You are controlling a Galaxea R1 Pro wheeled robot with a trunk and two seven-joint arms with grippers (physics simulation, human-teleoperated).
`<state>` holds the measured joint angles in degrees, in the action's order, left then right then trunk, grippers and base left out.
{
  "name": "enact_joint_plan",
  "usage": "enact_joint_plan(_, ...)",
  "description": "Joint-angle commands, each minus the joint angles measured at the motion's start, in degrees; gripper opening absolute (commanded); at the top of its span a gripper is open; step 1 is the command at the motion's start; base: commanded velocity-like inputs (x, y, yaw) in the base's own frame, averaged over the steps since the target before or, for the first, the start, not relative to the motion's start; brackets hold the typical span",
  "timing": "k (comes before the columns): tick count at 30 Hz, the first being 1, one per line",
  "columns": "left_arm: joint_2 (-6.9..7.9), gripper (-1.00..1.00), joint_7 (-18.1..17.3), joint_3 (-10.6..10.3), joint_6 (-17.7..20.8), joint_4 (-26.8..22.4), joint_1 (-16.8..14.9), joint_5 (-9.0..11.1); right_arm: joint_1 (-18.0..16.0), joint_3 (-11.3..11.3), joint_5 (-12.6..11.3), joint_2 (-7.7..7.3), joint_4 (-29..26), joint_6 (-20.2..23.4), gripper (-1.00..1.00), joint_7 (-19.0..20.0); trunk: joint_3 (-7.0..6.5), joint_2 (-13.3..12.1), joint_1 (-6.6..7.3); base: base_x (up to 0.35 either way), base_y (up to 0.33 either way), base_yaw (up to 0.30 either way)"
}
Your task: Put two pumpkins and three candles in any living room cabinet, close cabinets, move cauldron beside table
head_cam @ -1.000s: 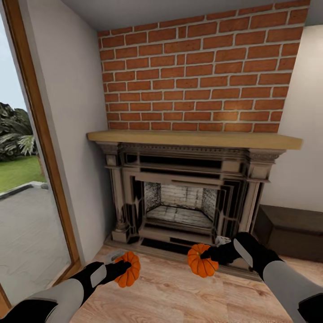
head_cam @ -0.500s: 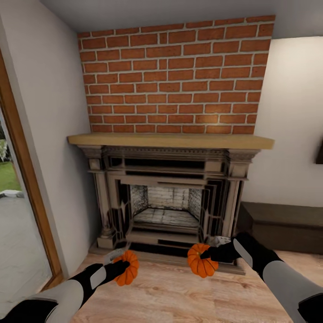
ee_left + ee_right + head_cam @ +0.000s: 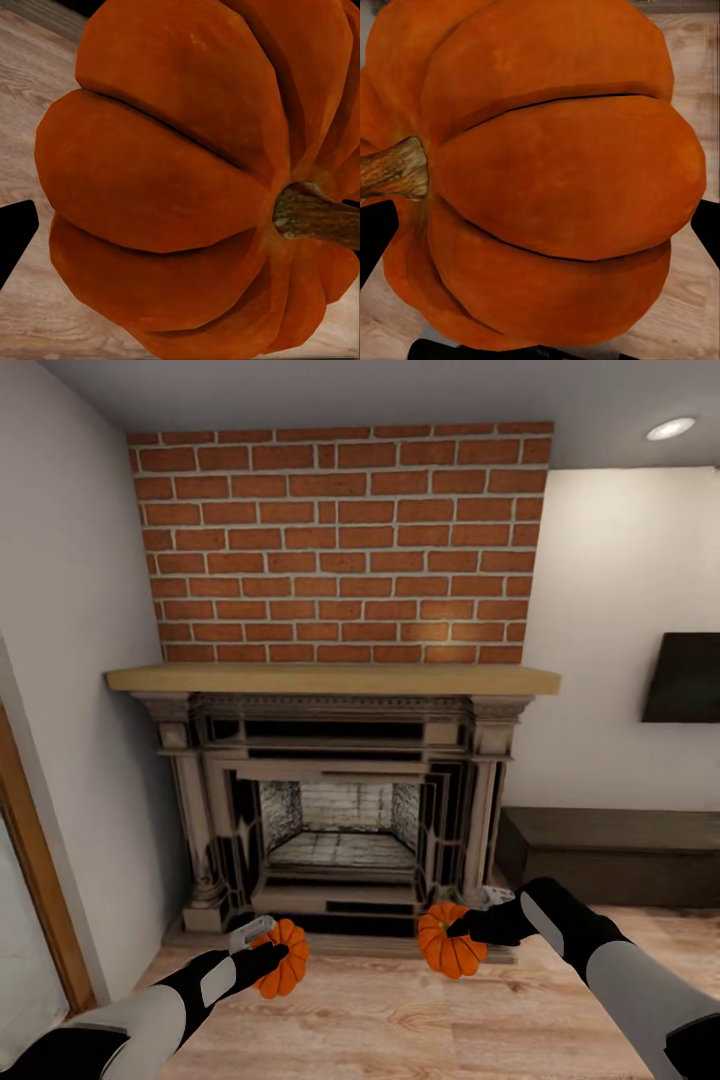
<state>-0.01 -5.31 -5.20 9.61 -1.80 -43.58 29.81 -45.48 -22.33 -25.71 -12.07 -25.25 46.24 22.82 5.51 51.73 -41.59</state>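
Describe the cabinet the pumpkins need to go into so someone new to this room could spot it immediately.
Start at the red brick chimney wall with the ornate stone fireplace under a pale wood mantel. To the right of the fireplace, against the white wall and below a dark wall-mounted screen, sits the cabinet: a long, low dark-brown box on the floor. Unlike the carved fireplace, it is plain and flat-topped.

The floor is pale wood planking, running up to the wall on every side. Standing straight on it, against the brick wall, is the stone fireplace, its base step meeting the boards. To the right of that, also on the floor and against the white wall, sits the long low dark-brown cabinet. The planks in front lie bare.
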Motion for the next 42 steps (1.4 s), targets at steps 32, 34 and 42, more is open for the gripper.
enact_joint_plan(32, -0.07, -1.00, 0.0, -0.5, 0.2, 0.3, 0.0, 0.5, -0.1, -0.3, 0.2, 0.03, -0.1, 0.2, -1.00, 0.1, -1.93, 0.1, -0.01, 0.000, 0.000, -0.149)
enact_joint_plan(34, -0.07, -1.00, 0.0, -0.5, 0.2, 0.3, 0.0, 0.5, -0.1, -0.3, 0.2, 0.03, 0.0, 0.2, -1.00, 0.1, -1.82, 0.1, -0.01, 0.000, 0.000, -0.228)
enact_joint_plan(42, -0.07, -1.00, 0.0, -0.5, 0.2, 0.3, 0.0, 0.5, -0.1, -0.3, 0.2, 0.03, 0.0, 0.2, -1.00, 0.1, -1.22, 0.1, -0.01, 0.000, 0.000, -0.184)
